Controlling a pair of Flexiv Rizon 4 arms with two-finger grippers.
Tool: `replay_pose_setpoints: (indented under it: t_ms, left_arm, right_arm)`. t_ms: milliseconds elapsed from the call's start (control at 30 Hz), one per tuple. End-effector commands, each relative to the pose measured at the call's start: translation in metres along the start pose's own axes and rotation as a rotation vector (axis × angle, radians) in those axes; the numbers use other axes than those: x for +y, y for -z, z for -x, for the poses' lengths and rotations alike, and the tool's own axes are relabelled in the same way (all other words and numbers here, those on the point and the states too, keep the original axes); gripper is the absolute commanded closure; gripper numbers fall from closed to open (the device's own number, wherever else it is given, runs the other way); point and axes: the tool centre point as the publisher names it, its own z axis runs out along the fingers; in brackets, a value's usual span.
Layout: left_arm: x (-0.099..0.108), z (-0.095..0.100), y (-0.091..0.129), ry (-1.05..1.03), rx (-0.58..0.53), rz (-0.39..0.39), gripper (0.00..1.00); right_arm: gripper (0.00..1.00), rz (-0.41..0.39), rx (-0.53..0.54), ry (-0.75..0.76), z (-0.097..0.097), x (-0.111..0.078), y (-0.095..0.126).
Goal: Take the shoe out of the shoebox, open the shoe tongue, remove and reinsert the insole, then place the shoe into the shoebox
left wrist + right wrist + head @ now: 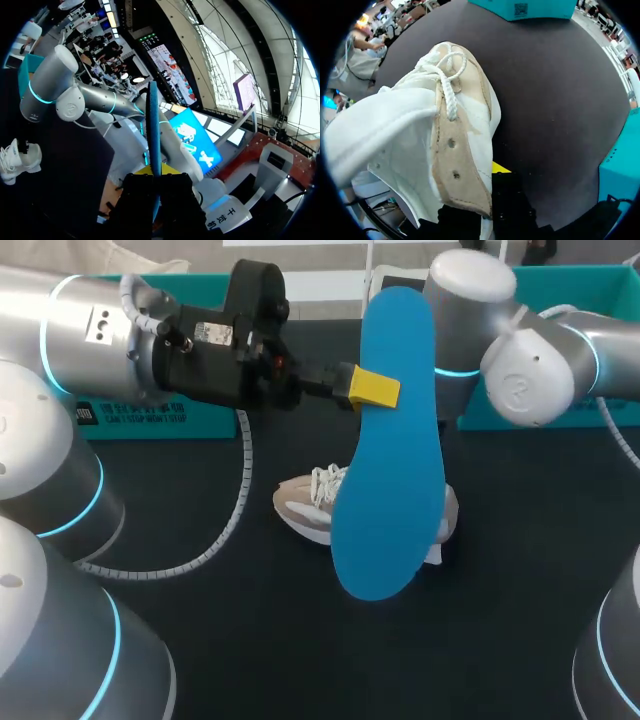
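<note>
My left gripper (375, 388) is raised high over the table and shut on a blue insole (390, 440), which is held out roughly flat. In the left wrist view the insole (154, 130) shows edge-on between the black fingers of that gripper (154, 192). The white and beige shoe (310, 505) lies on the dark table, partly hidden behind the insole. The right arm (525, 370) comes down behind the insole, which hides its gripper in the head view. In the right wrist view the right gripper (487, 200) is shut on the beige eyelet edge of the shoe (435, 135), with one yellow fingertip (501, 167) showing.
One teal shoebox part (165, 420) stands at the back left and another (590, 300) at the back right. The right wrist view shows teal box walls ahead of the shoe (540, 7) and beside the gripper (620, 160). Dark tabletop (250, 640) lies in front.
</note>
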Motion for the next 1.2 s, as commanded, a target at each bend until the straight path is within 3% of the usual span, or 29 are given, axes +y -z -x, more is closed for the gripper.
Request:
replay_pose_setpoints:
  t_ms: [33, 133, 600, 633, 767, 1000, 1200]
  left_arm:
    - [-0.001, 0.001, -0.001, 0.0, 0.002, 0.001, 1.0]
    - [-0.001, 0.001, -0.001, 0.0, 0.002, 0.001, 1.0]
    - [-0.001, 0.001, -0.001, 0.0, 0.002, 0.001, 1.0]
    - [-0.001, 0.001, -0.001, 0.0, 0.002, 0.001, 1.0]
    - [-0.001, 0.001, -0.001, 0.0, 0.002, 0.001, 1.0]
    - [-0.001, 0.001, -0.001, 0.0, 0.002, 0.001, 1.0]
    - [-0.001, 0.001, -0.001, 0.0, 0.002, 0.001, 1.0]
  right_arm:
    - [1.0, 0.093, 0.034, -0.236, -0.01, -0.003, 0.026]
    - [1.0, 0.173, 0.016, -0.331, -0.013, 0.003, 0.028]
    - [1.0, 0.164, -0.007, -0.341, -0.013, 0.005, 0.028]
    - [1.0, 0.235, -0.012, -0.42, -0.013, 0.004, 0.032]
    - [1.0, 0.235, -0.066, -0.652, -0.017, 0.011, 0.033]
    - [1.0, 0.226, -0.091, -0.817, -0.033, 0.032, 0.019]
    - [1.0, 0.255, -0.09, -0.959, -0.048, 0.029, 0.013]
